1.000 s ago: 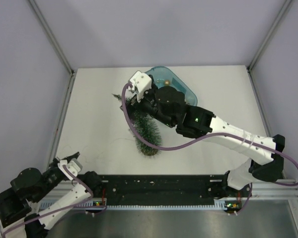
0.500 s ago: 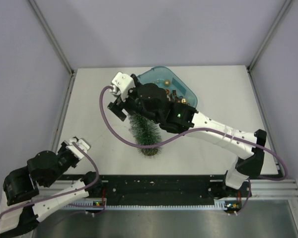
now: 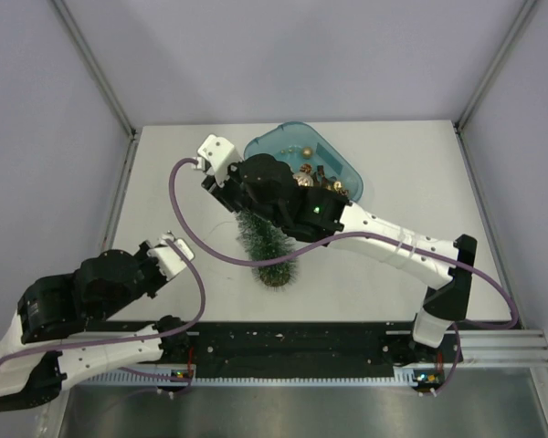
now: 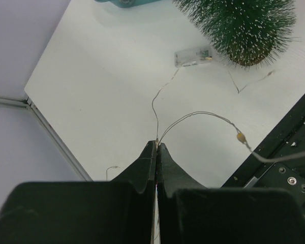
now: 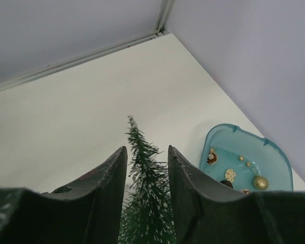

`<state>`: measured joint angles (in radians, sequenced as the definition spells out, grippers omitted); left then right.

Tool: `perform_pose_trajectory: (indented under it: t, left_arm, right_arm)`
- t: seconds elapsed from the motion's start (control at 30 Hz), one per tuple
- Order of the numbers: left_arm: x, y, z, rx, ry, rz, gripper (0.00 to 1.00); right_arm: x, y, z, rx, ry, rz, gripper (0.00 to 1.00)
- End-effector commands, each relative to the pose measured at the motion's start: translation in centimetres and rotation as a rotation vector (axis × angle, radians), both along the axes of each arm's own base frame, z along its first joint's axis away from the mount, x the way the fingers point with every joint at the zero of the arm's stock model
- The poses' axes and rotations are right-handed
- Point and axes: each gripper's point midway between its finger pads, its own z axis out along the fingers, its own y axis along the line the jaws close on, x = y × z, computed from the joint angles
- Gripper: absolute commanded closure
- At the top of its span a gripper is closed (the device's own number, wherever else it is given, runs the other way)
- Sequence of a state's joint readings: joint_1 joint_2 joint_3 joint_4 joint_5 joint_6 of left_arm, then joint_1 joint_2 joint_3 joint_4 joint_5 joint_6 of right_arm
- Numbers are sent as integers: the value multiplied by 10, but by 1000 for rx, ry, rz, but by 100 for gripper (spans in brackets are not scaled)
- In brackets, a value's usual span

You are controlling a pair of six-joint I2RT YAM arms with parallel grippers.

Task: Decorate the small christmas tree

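Nearest the arms' bases, the left pincer (image 4: 156,145) is closed tight on a thin wire (image 4: 193,114). Only the left wrist view shows this strand clearly. It loops over the white tabletop (image 4: 101,76), carries a small amber bead (image 4: 240,136), and runs to a little clear box (image 4: 193,57) just beside the wide end of the small christmas tree (image 4: 244,25). From overhead the wire is almost too fine to see.

Further in, the tree stands near the middle of the tabletop, its bushy end down and its tip pointing up. The overhead view hides its upper half under the right arm. The right wrist view shows that part: the right pincer (image 5: 146,148) is half open, with one dark finger (image 5: 109,178) on each side of the frosted tip. Near the tip a gap shows on both sides; lower down I cannot tell whether the fingers touch the bristles.

Farthest back, to the right of the tree, is a teal tray (image 5: 254,152) holding small gold and brown ornaments (image 5: 260,182).
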<state>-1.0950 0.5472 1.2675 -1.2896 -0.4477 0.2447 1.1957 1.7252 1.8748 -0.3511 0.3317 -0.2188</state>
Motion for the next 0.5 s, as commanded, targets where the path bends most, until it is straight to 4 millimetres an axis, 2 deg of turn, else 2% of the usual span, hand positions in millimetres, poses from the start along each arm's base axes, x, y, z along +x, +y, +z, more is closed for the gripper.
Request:
perform_pose_trajectory:
  t: [0.0,0.1,0.23,0.33,0.4,0.47]
  left_arm:
    - [2,-19,1,-27,31,-21,100]
    - [20,-39,15,-69,8,44,100]
    - [34,-58,37,-173,-22,84,100]
    - [44,-49,48,-245,-55,156,100]
    - [41,-44,51,-273,-39,174,100]
    - [31,-48,49,-244,17,118,100]
  right_arm:
    - [6,-6,31,95,6,-30,67]
    - [7,-6,29,99,18,-36,73]
    - [7,-9,27,105,33,-53,82]
    - [10,-15,25,109,38,-76,87]
    - [13,-22,28,119,32,-95,91]
    - [18,-30,31,131,20,-129,94]
